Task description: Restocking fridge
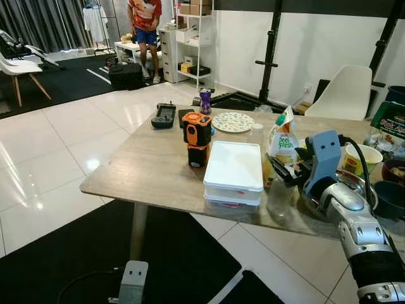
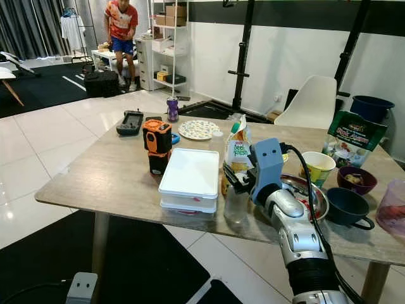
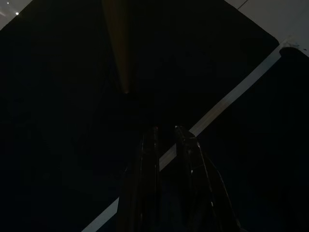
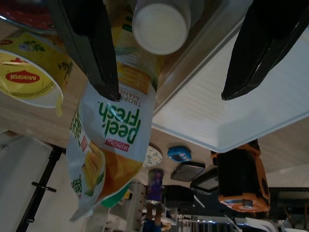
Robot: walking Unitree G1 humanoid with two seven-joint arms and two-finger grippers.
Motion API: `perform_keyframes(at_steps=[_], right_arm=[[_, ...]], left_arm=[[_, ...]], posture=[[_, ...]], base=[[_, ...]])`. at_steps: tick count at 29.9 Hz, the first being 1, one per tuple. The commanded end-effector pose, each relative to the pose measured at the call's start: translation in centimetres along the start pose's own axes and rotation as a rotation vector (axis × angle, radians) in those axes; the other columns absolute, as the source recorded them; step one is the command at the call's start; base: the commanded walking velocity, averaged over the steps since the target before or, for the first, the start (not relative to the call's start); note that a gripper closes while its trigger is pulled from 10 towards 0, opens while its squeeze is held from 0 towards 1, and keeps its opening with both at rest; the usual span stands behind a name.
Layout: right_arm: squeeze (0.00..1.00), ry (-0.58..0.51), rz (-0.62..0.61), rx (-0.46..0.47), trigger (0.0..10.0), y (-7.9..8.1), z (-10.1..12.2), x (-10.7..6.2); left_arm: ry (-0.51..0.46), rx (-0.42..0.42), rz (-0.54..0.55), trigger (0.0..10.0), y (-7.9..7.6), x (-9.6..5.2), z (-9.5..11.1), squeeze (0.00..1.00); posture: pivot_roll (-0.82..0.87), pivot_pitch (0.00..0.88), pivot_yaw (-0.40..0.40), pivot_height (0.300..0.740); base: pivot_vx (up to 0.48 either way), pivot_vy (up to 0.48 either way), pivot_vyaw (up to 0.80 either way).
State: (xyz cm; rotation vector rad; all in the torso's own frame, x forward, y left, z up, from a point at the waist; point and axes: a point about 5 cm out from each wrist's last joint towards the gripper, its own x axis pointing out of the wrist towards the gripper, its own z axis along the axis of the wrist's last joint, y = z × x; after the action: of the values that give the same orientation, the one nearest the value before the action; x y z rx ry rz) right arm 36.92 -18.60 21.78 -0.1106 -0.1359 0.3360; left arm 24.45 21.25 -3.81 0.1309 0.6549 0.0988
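1. Table (image 1: 145, 171): wooden top, crowded toward the robot's right. It carries a white lidded box (image 1: 234, 168), an orange and black device (image 1: 197, 138), a patterned plate (image 1: 232, 121) and bowls and a cup at the far right.
2. Juice carton (image 2: 238, 151): "Peel Fresh" mango, standing upright just beside the white box.
3. Clear bottle (image 2: 235, 204): white cap, upright at the near table edge, just in front of the carton. Seemingly the item being collected for the fridge. No fridge in sight.
4. Step in hand, as I judge it: the reach, before any grasp. Nothing is lifted yet.
5. Right arm: stretched forward over the table edge, wrist roughly level.
6. Right gripper (image 4: 166, 63): fingers spread wide, the bottle cap (image 4: 161, 26) lying between them in the wrist view; no contact visible.
7. Next move likely calls for easing forward, closing on the bottle body and avoiding a nudge to the carton behind.
8. Left gripper (image 3: 166, 159): hanging idle over dark floor, fingers close together with a narrow gap.
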Motion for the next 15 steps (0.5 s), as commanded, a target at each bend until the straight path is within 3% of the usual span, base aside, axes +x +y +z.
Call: perform_keyframes(at_steps=[1,8,9,11,13,14,15], right_arm=[[0.00,0.041,-0.001,-0.010,10.0,-0.1,-0.5,0.1],[0.00,0.083,0.016,-0.002,10.0,0.2,-1.3,0.0],[0.09,0.091,0.022,0.003,10.0,0.5,-1.6,0.0],[0.11,0.099,0.023,-0.003,10.0,0.8,-1.8,0.0],[0.11,0.103,0.022,-0.008,10.0,0.9,-2.0,0.0],[0.00,0.110,0.017,-0.013,10.0,1.1,-2.2,0.1],[0.00,0.116,0.014,-0.015,10.0,1.2,-2.3,0.1]], left_arm=[[0.018,-0.001,0.004,10.0,0.0,-0.1,-0.4,0.00],[0.024,-0.003,0.001,10.0,-0.1,-0.1,-0.6,0.00],[0.024,-0.004,0.001,10.0,-0.1,-0.1,-0.6,0.00],[0.023,-0.004,0.001,10.0,-0.2,-0.1,-0.6,0.00],[0.023,-0.004,0.001,10.0,-0.2,-0.1,-0.6,0.00],[0.023,-0.005,0.001,10.0,-0.2,-0.1,-0.6,0.00],[0.022,-0.005,0.000,10.0,-0.2,-0.1,-0.6,0.00]], posture=[[-0.05,0.056,0.000,0.740],[-0.05,0.058,0.003,0.740],[-0.05,0.058,0.003,0.740],[-0.05,0.058,0.003,0.740],[-0.05,0.058,0.001,0.740],[-0.05,0.058,0.001,0.740],[-0.05,0.059,0.001,0.740]], base=[[0.000,0.000,0.00],[0.000,0.000,0.00],[0.000,0.000,0.00],[0.000,0.000,0.00],[0.000,0.000,0.00],[0.000,0.000,0.00],[0.000,0.000,0.00]])
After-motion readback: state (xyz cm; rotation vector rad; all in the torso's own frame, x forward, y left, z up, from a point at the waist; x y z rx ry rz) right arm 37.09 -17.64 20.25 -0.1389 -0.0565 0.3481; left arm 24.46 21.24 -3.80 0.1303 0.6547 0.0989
